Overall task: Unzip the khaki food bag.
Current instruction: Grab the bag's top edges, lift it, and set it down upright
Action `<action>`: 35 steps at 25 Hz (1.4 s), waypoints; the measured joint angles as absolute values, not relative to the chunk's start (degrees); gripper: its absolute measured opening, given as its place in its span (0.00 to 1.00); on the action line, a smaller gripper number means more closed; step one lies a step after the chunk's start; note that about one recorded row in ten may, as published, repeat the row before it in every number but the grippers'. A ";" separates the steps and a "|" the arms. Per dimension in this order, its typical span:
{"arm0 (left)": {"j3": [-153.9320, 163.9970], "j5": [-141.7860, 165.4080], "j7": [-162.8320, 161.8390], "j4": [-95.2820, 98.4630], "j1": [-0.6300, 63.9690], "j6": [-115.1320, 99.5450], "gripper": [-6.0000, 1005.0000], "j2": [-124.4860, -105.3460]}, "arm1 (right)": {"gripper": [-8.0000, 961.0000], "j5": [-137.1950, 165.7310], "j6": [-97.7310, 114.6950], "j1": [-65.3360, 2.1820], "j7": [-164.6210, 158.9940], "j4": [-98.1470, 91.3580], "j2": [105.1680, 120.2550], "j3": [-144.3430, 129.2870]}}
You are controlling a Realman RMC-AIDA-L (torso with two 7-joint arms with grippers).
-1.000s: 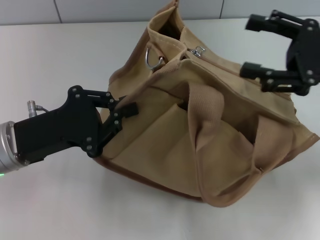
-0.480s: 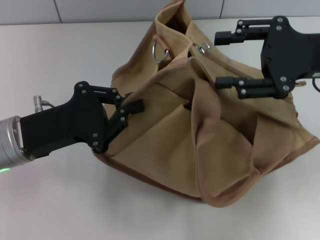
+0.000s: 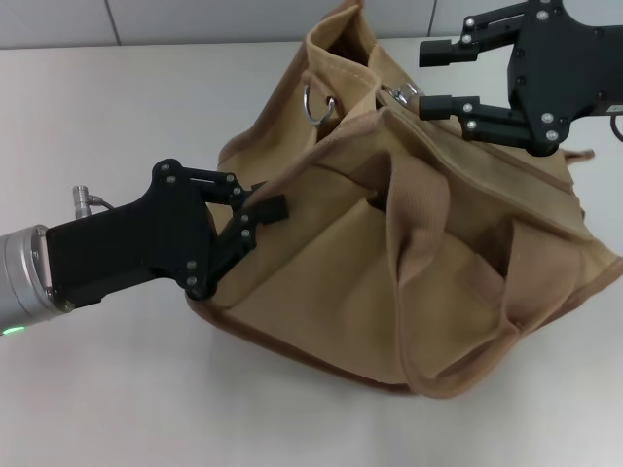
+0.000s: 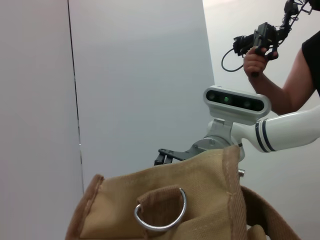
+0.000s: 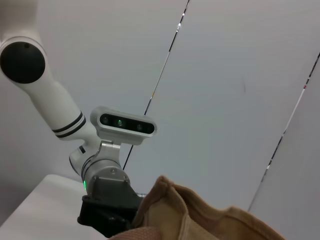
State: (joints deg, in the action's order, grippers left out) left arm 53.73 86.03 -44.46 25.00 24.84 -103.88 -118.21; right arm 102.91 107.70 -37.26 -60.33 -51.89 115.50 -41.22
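Note:
The khaki food bag (image 3: pixel 321 282) lies slumped in the middle of the white table, with its tan webbing handle (image 3: pixel 414 219) draped over the front. Its silver zipper pull (image 3: pixel 397 94) sits at the far end of the top, near a metal side ring (image 3: pixel 319 105). My left gripper (image 3: pixel 255 214) is shut on the bag's left side fabric. Over the far end, my right gripper (image 3: pixel 438 78) is open, its lower fingertip (image 3: pixel 433 105) just right of the zipper pull. The left wrist view shows the ring (image 4: pixel 160 212) and bag edge (image 4: pixel 210 175).
The white table (image 3: pixel 117 117) runs back to a grey panelled wall. In the left wrist view a person (image 4: pixel 295 75) stands behind the robot holding a device. The right wrist view shows the bag's rim (image 5: pixel 200 220) and my left arm's wrist (image 5: pixel 107 210).
My right gripper swung left toward the zipper end, then moved farther back, and the gap between its fingers looks narrower. The left gripper and the bag shifted slightly right.

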 joint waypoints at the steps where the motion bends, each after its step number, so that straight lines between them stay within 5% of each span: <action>1: 53.73 86.03 -44.47 25.00 24.84 -103.88 0.07 -118.21 | 0.38 102.91 107.70 -37.26 -60.32 -51.89 115.50 -41.22; 20: 54.15 86.08 -44.18 26.08 25.17 -104.64 0.07 -118.19 | 0.38 106.79 103.69 -38.44 -59.83 -52.29 115.48 -46.08; 35: 53.82 86.08 -43.99 26.06 25.39 -104.24 0.07 -118.21 | 0.27 107.39 107.81 -37.46 -61.97 -52.19 114.78 -46.19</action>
